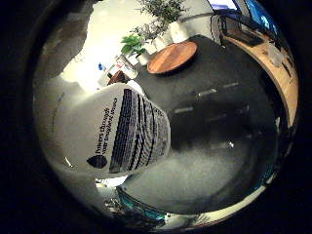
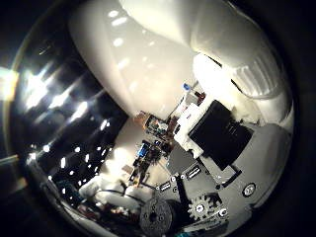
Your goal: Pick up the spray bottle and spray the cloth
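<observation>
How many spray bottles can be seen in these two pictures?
1. The bottle is close to the palm; its white body with a printed label fills much of the little finger side view. The thumb side view shows a smooth white surface beside the hand, probably the same bottle. Others may be hidden.

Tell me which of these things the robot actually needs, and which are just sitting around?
Needed:
spray bottle, close against the palm
hand
The cloth isn't visible.

Just around:
round wooden board
potted plants
wooden counter
</observation>
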